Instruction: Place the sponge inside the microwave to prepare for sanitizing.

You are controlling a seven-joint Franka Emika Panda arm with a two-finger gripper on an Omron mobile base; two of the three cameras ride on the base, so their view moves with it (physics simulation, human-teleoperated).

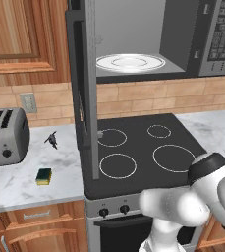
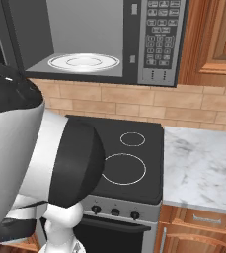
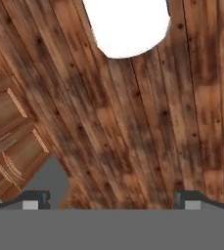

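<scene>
Left base view: the small yellow sponge with a dark green top [image 1: 43, 176] lies on the white marble counter [image 1: 15, 182], near a silver two-slot toaster [image 1: 5, 136] and a dark spiky object [image 1: 51, 140]. The grey microwave [image 1: 148, 39] hangs open. Hand view: the gripper [image 3: 112, 200] spreads wide, empty.

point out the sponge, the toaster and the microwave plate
sponge [image 1: 43, 176], left base view, on its dark green top
toaster [image 1: 5, 136], left base view, on its silver side
microwave plate [image 1: 130, 62], left base view, on the middle of the white glass
</scene>
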